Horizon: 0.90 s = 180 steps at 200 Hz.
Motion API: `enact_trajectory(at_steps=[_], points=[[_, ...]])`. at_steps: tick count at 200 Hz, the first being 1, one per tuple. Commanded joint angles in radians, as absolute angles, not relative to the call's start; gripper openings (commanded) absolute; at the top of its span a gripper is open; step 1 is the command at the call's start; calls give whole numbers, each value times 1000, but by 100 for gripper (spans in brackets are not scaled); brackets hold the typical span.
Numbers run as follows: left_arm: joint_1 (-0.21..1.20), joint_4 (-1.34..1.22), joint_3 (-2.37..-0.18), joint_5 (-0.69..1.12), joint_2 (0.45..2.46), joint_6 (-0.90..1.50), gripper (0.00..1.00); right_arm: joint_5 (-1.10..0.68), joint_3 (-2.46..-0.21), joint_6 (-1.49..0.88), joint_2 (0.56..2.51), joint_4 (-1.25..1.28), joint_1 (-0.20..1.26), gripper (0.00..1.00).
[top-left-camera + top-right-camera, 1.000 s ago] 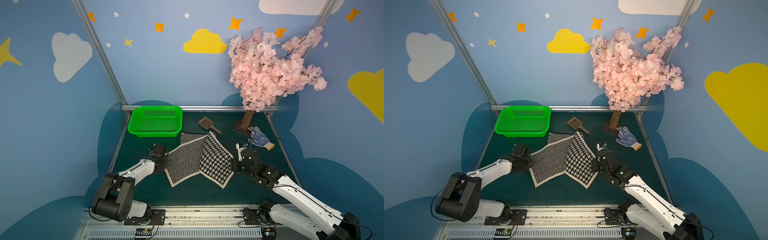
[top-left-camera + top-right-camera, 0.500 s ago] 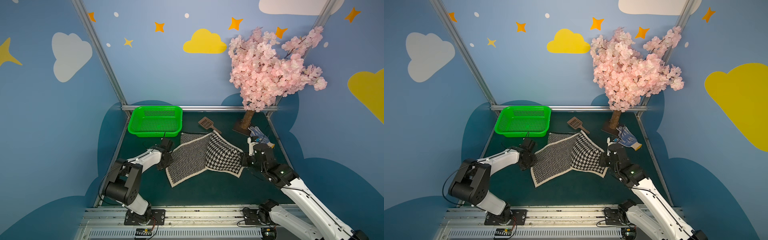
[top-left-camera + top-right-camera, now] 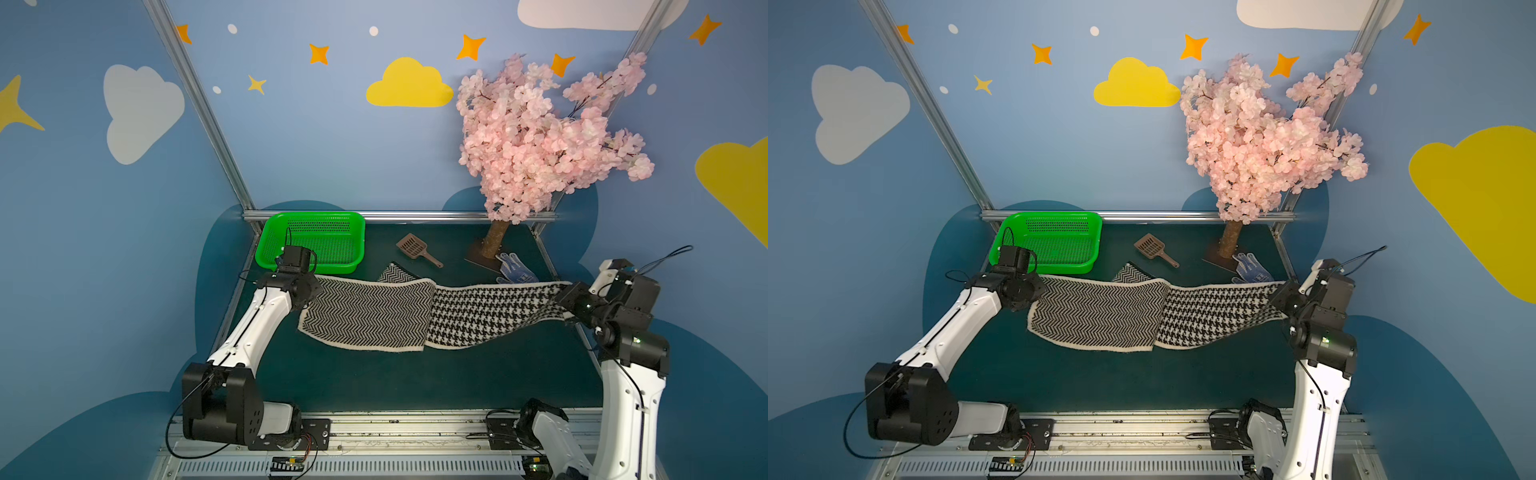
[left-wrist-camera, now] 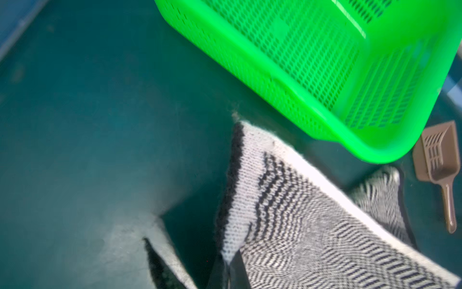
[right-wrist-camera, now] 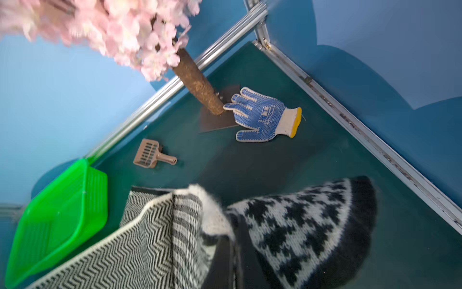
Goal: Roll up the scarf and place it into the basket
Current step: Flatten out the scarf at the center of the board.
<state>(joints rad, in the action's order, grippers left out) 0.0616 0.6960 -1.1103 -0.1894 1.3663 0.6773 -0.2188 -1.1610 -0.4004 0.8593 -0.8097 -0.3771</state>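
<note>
Left gripper (image 3: 311,291) and right gripper (image 3: 566,294), jaws closed, each pinch 1 end of the scarf (image 3: 374,316), stretched near the basket (image 3: 320,215).

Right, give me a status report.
Left jaws and right jaws shut on ends of the scarf. Stretched between them, unrolled; basket empty. Scoop and glove lie just beyond the scarf.

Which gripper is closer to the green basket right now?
Left. The left gripper holds the scarf end just in front of the basket; the right gripper holds the other end on the opposite side, near the glove.
</note>
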Motion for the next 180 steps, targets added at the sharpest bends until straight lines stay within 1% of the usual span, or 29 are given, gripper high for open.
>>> enact_trajectory(at_steps=[1,48,100,138,180], points=[[11,742,-1158,-210,1357,635,3,-347,-1225,-461,873,-862,-453,0],[-87,716,-1198,-271,1346,657,3,-248,-1462,-548,913,-983,-556,0],[-158,617,-1125,-330,1278,731,3,-254,-1721,-607,1035,-1085,-618,0],[-230,550,-1087,-344,1279,754,3,-87,-1859,-574,1065,-1180,-626,0],[-249,545,-1114,-385,1342,760,3,-41,-1953,-562,1099,-1211,-626,0]])
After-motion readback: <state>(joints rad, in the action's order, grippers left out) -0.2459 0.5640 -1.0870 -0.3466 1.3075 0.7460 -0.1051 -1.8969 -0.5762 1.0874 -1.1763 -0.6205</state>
